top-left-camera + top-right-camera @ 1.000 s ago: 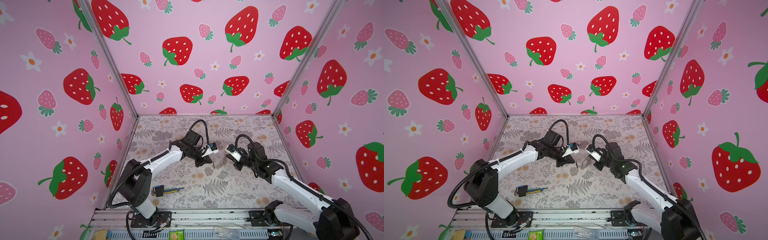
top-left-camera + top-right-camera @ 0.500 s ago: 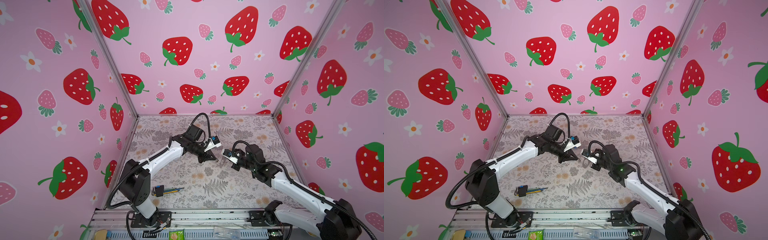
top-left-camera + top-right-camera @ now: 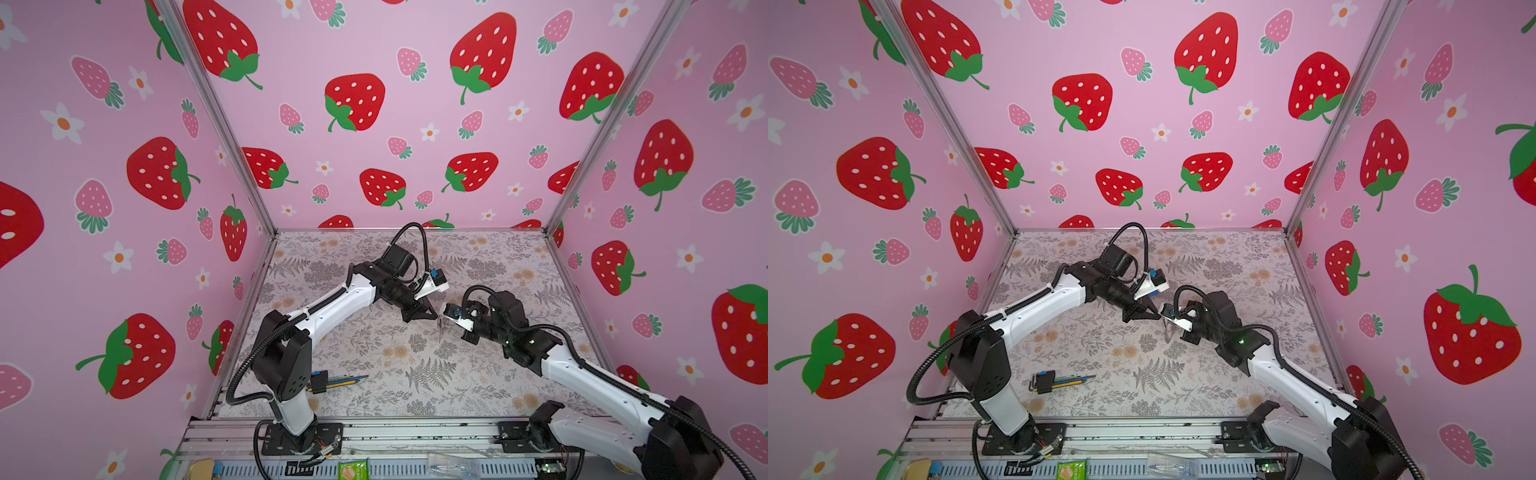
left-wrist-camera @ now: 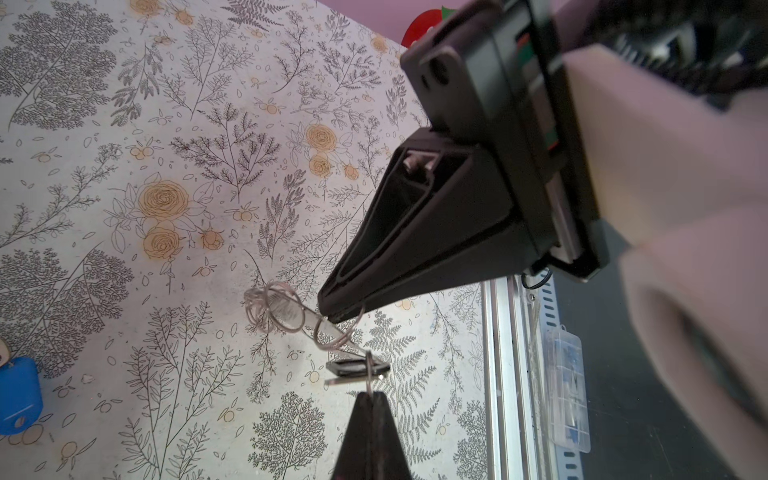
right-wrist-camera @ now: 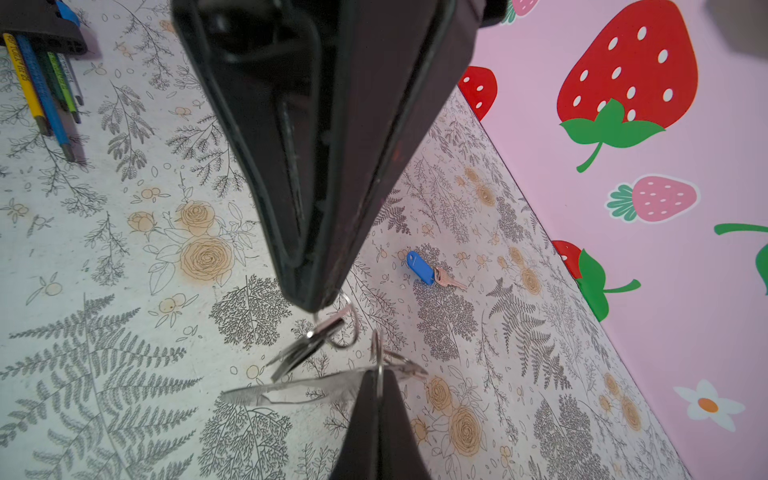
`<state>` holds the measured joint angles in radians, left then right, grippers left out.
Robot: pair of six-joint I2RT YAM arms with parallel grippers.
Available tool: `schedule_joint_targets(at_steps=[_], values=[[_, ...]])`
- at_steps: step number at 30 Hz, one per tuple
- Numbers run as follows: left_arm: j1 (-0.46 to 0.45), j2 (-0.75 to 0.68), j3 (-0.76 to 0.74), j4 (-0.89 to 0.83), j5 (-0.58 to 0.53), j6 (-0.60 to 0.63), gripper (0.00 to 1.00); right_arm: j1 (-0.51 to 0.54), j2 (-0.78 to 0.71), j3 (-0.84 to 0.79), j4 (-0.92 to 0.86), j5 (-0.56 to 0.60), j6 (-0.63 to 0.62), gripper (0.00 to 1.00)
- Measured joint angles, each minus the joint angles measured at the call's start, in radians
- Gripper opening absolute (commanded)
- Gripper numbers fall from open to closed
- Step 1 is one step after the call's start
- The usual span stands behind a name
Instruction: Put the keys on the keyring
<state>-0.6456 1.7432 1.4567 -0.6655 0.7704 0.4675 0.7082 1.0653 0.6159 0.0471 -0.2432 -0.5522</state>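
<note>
Both grippers meet above the middle of the floral table. My left gripper [image 3: 432,316] [image 4: 371,392] is shut on a small metal ring carrying one of the keys [image 4: 357,368] [image 5: 305,351], seen edge-on with its black-rimmed tag. My right gripper [image 3: 447,319] [image 5: 378,374] is shut on a ring of the keyring [image 5: 299,390] [image 4: 278,307], a thin flat holder that hangs sideways with small rings. The two fingertips nearly touch. Whether the rings are linked I cannot tell. The other key, with the blue tag [image 5: 419,262] [image 4: 18,395], lies on the table.
A hex-key bundle in a black and blue holder [image 3: 328,380] [image 3: 1054,380] [image 5: 41,62] lies near the left arm's base. The metal rail [image 3: 374,432] runs along the table's front edge, with a clear plastic box [image 4: 567,390] beyond it. Pink strawberry walls enclose three sides.
The left gripper has moved right and the right gripper left, so the gap between their tips has closed. Both have stayed shut.
</note>
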Motion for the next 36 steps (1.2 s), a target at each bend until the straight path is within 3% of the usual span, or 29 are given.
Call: schedule_joint_targets(at_steps=[34,36], values=[[-0.014,0.087,0.108,-0.122,-0.05,0.006,0.0,0.01,-0.069,-0.055,0.019,-0.002,0.017,0.0],[-0.014,0.087,0.108,-0.123,-0.043,0.01,0.05,0.01,-0.077,-0.06,0.025,-0.007,0.028,0.0]])
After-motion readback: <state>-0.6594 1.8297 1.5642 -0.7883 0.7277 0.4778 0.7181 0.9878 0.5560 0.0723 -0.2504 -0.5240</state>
